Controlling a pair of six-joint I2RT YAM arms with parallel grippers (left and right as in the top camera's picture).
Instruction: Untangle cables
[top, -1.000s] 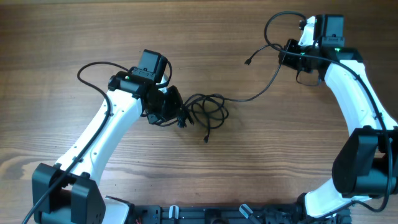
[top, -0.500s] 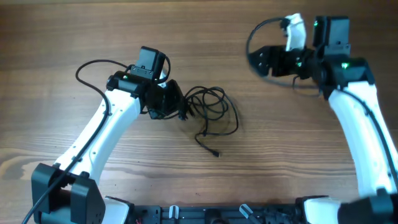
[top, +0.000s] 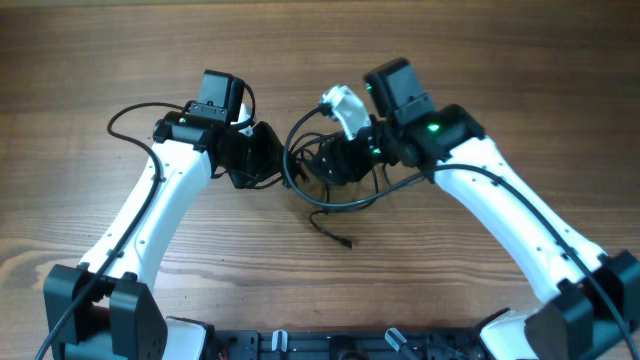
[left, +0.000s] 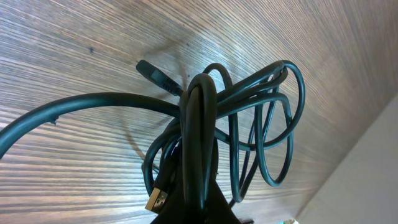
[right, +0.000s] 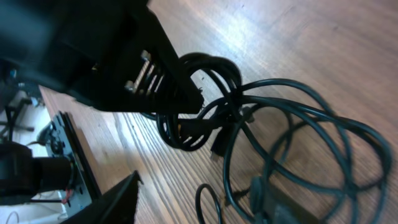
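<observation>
Left gripper (top: 280, 165) clenched on cables (left: 198, 124); right gripper (top: 335, 160) just above same tangle, opening unclear.

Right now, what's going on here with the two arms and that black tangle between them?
Both arms are working on a knot of thin black cables on the wooden table. The left gripper is shut on a bunch of loops at the tangle's left side, pinching them together. The right gripper sits at the tangle from the right; whether it grips anything is unclear. One plug end trails loose on the table. The cables are not yet separated.
</observation>
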